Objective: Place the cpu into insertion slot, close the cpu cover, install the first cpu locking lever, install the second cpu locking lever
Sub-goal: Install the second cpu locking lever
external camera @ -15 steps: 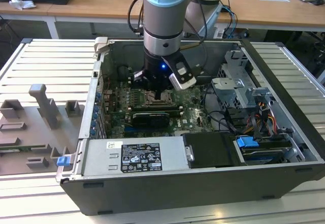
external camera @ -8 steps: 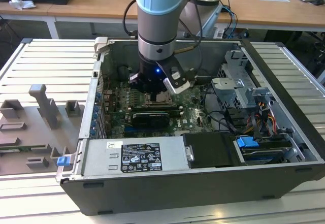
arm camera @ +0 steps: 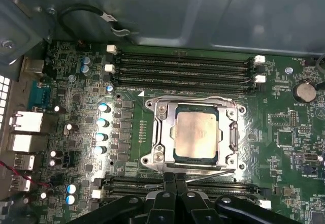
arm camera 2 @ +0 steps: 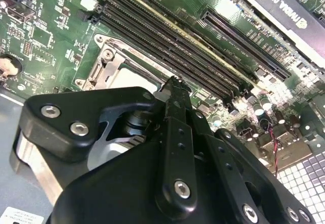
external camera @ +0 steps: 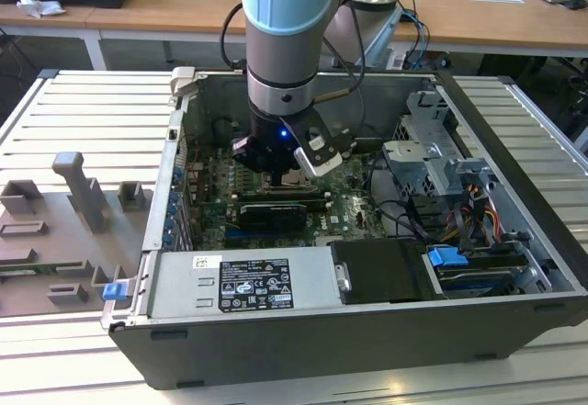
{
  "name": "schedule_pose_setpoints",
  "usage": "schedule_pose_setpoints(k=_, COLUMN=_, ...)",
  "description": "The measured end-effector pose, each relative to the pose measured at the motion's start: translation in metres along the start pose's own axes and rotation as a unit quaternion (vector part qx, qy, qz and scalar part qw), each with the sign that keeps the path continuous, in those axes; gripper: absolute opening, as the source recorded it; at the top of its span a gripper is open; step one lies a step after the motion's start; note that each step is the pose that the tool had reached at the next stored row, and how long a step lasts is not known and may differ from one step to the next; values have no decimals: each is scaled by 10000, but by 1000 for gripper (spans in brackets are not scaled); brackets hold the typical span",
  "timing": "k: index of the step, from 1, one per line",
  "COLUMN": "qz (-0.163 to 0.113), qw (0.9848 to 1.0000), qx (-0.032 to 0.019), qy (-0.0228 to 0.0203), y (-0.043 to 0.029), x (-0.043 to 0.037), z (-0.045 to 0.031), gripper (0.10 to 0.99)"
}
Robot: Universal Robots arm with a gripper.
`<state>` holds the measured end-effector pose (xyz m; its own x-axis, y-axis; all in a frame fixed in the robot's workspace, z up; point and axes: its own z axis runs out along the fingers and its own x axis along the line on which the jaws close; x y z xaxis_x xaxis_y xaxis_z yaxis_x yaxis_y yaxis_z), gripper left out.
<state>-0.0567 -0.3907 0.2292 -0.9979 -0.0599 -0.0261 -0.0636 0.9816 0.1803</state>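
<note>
The pale silver cpu point(arm camera: 195, 132) lies flat in the insertion slot point(arm camera: 175, 155) on the green motherboard. The silver cpu cover point(arm camera: 160, 127) lies down around it, and the chip shows through its window. One thin silver locking lever point(arm camera: 208, 171) runs along the socket edge nearest my gripper point(arm camera: 172, 177), and another point(arm camera: 193, 99) lies along the opposite edge. The fingers are pressed together, with their tips at the near lever beside the socket. In the second wrist view the gripper point(arm camera 2: 172, 84) reaches down next to the socket point(arm camera 2: 109, 69). In the exterior view the gripper point(external camera: 280, 171) hangs low inside the open computer case.
Long black memory slots point(arm camera: 183, 66) flank the socket on both sides. A black graphics card point(external camera: 271, 214) sits close by, with a power supply point(external camera: 248, 281) in front. A drive cage point(external camera: 441, 162) and cables fill the exterior view's right. A grey fixture point(external camera: 73, 203) stands outside the case.
</note>
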Motion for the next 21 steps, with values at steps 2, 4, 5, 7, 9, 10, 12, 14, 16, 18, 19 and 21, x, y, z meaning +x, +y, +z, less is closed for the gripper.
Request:
schedule_pose_setpoints(k=2, qz=0, qw=10000, qx=0, qy=0, y=-1, x=0, z=0, gripper=106)
schedule_pose_setpoints(k=4, qz=0, qw=10000, qx=0, qy=0, y=-2, x=0, z=0, gripper=106)
schedule_pose_setpoints(k=5, qz=0, qw=10000, qx=0, qy=0, y=-5, x=1, z=-1, gripper=106)
schedule_pose_setpoints(k=7, qz=0, qw=10000, qx=0, qy=0, y=-18, x=2, z=-3, gripper=106)
schedule_pose_setpoints(k=9, qz=0, qw=10000, qx=-1, qy=0, y=-27, x=3, z=-5, gripper=106)
schedule_pose_setpoints(k=10, qz=0, qw=10000, qx=-2, qy=0, y=-34, x=5, z=-6, gripper=106)
schedule_pose_setpoints(k=12, qz=0, qw=10000, qx=-4, qy=0, y=-43, x=7, z=-8, gripper=106)
schedule_pose_setpoints(k=14, qz=0, qw=10000, qx=-9, qy=0, y=-48, x=26, z=-10, gripper=106)
schedule_pose_setpoints(k=16, qz=0, qw=10000, qx=-13, qy=-1, y=-46, x=58, z=-10, gripper=106)
schedule_pose_setpoints(k=18, qz=0, qw=10000, qx=-18, qy=-2, y=-45, x=87, z=-3, gripper=106)
schedule_pose_setpoints(k=19, qz=0, qw=10000, qx=-25, qy=-1, y=-48, x=105, z=15, gripper=106)
schedule_pose_setpoints(k=21, qz=1, qw=10000, qx=-40, qy=-2, y=-54, x=121, z=52, gripper=106)
